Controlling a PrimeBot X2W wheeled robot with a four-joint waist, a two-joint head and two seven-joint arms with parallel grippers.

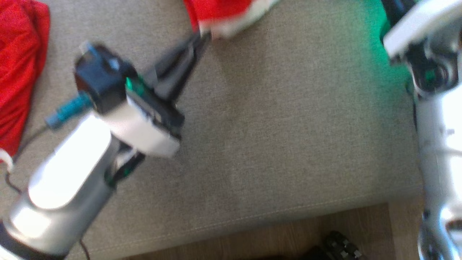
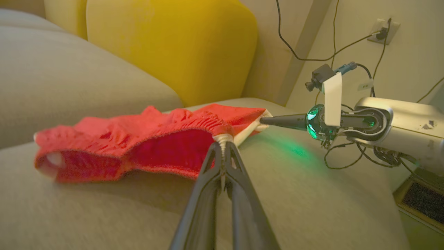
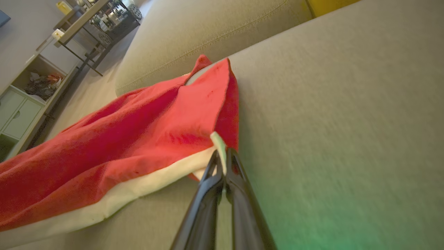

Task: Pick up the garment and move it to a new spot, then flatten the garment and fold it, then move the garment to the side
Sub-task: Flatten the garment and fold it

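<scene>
Red garment [image 2: 138,142] lies bunched on sofa seat [image 2: 86,215], 12 o'clock in head view. Left hand [image 2: 223,144] and right hand [image 3: 223,156] each pinch its white trim [image 3: 138,189]. Risk: the grips look shallow, so an uneven pull could slip an edge and crumple the garment.

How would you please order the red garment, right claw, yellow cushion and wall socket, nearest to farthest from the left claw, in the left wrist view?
1. red garment: pinched in the left claw itself.
2. right claw: just right, on the garment's white corner.
3. yellow cushion: behind the garment.
4. wall socket: far upper right.
</scene>
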